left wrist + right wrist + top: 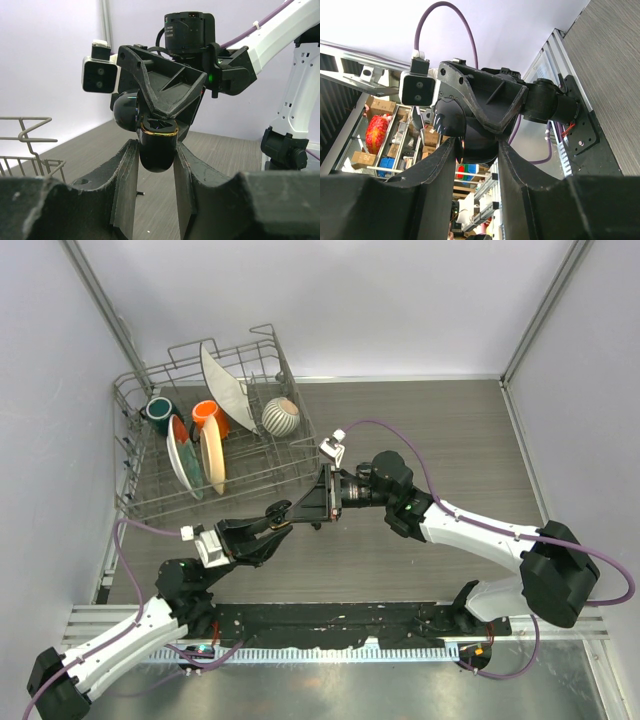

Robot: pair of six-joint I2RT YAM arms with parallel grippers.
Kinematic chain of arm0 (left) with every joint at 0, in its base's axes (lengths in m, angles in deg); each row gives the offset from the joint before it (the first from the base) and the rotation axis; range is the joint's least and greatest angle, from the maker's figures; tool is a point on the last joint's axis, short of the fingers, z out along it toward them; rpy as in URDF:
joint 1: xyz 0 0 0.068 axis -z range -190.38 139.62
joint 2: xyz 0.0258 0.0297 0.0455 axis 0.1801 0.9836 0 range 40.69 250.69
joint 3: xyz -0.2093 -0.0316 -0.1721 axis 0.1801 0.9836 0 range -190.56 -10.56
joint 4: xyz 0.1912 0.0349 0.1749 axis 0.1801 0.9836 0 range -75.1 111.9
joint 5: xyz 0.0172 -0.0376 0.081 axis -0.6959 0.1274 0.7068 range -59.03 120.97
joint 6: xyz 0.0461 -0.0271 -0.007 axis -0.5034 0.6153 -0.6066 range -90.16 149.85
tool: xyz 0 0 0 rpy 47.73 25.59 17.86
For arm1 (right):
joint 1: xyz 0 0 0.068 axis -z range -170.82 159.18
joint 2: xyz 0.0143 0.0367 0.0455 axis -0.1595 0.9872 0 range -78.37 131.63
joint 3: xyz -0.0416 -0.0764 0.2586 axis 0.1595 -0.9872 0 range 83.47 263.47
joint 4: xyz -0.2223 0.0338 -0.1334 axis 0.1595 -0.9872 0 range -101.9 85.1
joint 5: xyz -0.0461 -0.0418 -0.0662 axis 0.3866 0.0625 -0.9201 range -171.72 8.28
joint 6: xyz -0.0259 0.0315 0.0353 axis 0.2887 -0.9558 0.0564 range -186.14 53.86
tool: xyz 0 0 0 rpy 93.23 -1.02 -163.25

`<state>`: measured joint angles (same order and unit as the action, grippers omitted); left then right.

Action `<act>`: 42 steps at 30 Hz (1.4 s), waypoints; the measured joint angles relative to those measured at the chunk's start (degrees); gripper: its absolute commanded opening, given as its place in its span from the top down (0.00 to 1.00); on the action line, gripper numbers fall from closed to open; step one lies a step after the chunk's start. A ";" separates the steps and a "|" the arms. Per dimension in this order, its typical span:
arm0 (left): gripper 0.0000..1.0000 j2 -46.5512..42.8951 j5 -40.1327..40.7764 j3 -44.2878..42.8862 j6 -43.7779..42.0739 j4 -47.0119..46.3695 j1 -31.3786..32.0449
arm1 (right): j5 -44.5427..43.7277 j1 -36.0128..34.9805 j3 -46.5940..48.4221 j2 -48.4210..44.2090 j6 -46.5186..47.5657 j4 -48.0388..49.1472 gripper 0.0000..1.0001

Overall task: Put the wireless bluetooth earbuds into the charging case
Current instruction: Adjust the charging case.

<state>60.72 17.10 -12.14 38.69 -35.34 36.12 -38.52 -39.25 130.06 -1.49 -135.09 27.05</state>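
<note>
The charging case (158,150) is glossy black with a gold rim and hangs in the air above the table. Its lid (125,111) is swung open to the left. My left gripper (156,152) is part open around the case's lower body, a finger on each side. From the opposite side my right gripper (477,145) is shut on the same case (479,135). In the top view the two grippers meet tip to tip at the case (288,524), left gripper (278,520) against right gripper (306,508). The earbuds are out of view.
A wire dish rack (130,440) with plates, cups and a striped bowl stands at the back left; its corner (30,131) shows in the left wrist view. A tiny dark speck (140,193) lies on the wooden table (450,430) under the case.
</note>
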 measured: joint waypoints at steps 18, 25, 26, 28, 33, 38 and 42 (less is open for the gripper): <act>0.63 -1.33 0.20 0.00 -0.07 0.00 0.00 | -0.07 -0.11 -0.33 0.02 0.02 0.52 0.99; 0.64 -0.04 0.15 0.00 -0.07 -0.31 0.00 | -0.42 -0.09 -0.33 0.02 0.55 -0.70 0.99; 0.66 0.22 0.11 0.00 -0.07 -0.33 0.00 | -0.48 -0.11 -0.33 0.02 0.74 -0.94 0.99; 0.67 0.70 -0.22 0.00 -0.09 -0.37 0.00 | -0.50 -0.11 -0.33 0.02 1.11 -1.20 0.99; 0.68 1.20 -0.55 0.00 -0.11 -0.52 0.00 | -0.81 -0.04 -0.31 0.02 1.70 -1.95 0.99; 0.65 1.46 -0.52 0.00 -0.11 -0.17 0.00 | -1.03 0.07 -0.31 -0.02 2.69 -2.82 0.99; 0.64 1.46 -0.57 0.00 -0.09 -0.04 0.00 | -1.20 -0.02 -0.31 -0.02 3.50 -3.87 0.99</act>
<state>62.18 16.53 -12.14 38.60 -35.39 36.12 -39.72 -39.27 129.75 -1.51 -131.59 23.18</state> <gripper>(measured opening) 0.358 0.411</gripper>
